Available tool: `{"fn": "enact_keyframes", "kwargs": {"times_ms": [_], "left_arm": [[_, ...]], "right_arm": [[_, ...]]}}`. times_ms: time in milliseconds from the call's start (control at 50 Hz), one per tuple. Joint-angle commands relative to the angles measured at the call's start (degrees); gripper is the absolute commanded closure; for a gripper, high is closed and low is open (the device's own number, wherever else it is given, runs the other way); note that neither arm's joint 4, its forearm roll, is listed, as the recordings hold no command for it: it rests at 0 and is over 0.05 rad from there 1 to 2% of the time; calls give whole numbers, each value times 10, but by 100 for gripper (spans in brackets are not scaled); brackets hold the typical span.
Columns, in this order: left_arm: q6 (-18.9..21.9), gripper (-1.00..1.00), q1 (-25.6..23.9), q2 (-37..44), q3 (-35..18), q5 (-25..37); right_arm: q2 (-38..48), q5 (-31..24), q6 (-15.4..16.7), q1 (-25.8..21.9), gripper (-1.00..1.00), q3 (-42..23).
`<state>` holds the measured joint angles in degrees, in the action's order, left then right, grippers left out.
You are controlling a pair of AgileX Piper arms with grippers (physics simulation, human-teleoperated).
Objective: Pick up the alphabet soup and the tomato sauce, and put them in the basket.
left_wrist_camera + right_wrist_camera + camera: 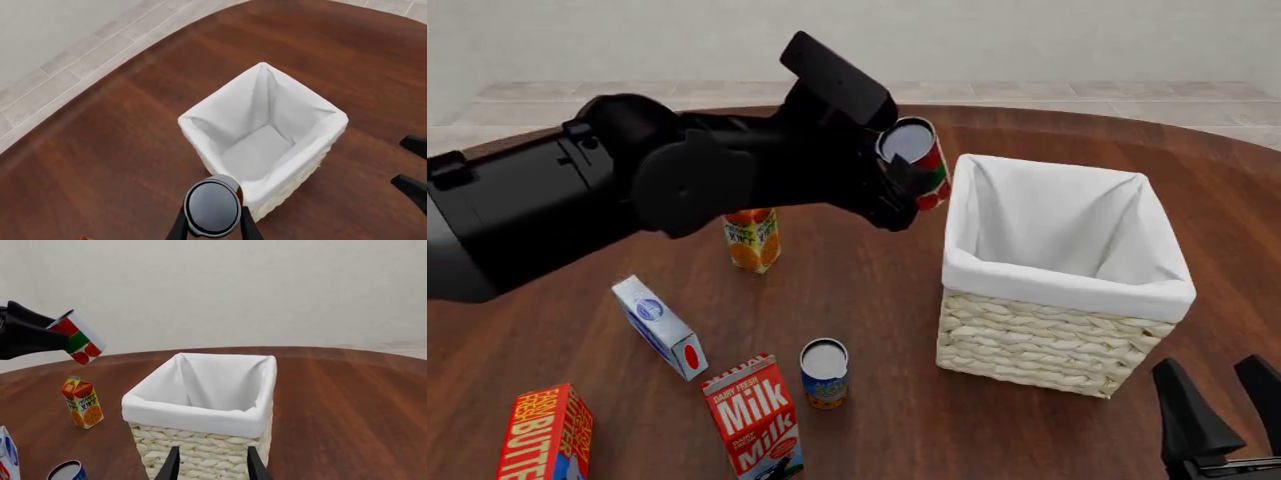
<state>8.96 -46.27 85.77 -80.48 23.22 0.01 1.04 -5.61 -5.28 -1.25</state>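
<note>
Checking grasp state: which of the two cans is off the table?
The tomato sauce, red-and-green, held tilted in the left hand beside the basket. The alphabet soup stands on the table.

A round, dark wooden counter (868,300) is seen. Resting on it are the basket (1054,340), the alphabet soup (823,373), an orange juice carton (751,238), a milk carton (754,418), a butter box (545,435) and a white-and-blue carton (659,326).

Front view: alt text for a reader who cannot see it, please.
The left gripper holds the tomato sauce can in the air beside the empty basket. The alphabet soup can stands on the table among cartons, and the right gripper waits open.
</note>
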Motion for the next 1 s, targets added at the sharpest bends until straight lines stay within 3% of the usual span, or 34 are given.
{"fn": "enact_keyframes", "kwargs": {"times_ms": [20,1000], "left_arm": [[11,100,-9,16,-19,-6],[15,100,-58,96,-84,-23]], "right_arm": [[0,1,-2,-1,-100,0],[0,3,-11,0,-100,-1]]}}
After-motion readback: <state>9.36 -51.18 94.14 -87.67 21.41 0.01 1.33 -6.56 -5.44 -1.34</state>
